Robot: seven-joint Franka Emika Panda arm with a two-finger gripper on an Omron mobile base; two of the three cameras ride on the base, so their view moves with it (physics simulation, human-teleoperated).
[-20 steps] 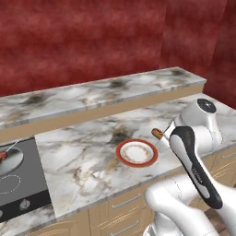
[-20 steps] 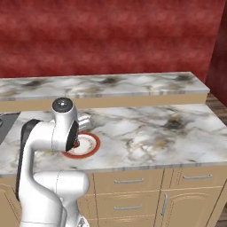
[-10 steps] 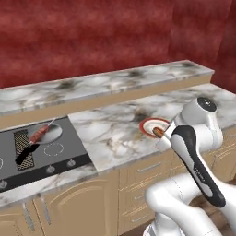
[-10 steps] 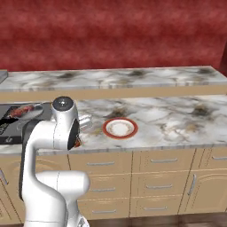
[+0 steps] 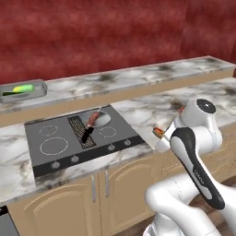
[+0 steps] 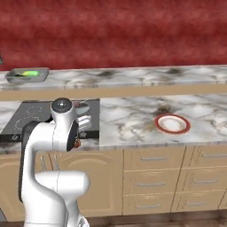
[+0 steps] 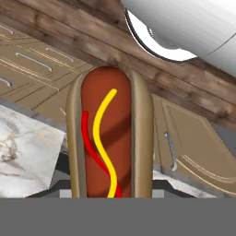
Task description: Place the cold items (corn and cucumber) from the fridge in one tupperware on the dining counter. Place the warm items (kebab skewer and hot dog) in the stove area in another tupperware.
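So the gripper (image 7: 110, 196) is clamped on the hot dog (image 7: 109, 138), which stands straight up out of the jaws in the hand view. From the left base view you can just see its tip (image 5: 158, 132) poking out beside the arm, over the counter edge right of the stove (image 5: 78, 138).

Things I'd worry about:

- The dog is held low down, near one end by the look of it (the fingers themselves are hidden under it), so a fast swing could lever it loose and drop it on the floor in front of the cabinets.
- The tupperware (image 5: 23, 91) on the back counter already has corn (image 5: 23, 88) in it. That's the cold box. Dumping the hot dog there would break the sorting, and I can't make out a second box from here.
- The skewer (image 5: 91, 122) lies on the stove, well apart from the arm. A low sweep across the hob could knock it.
- The plate (image 6: 172, 123) sits off to the right, not in the way.
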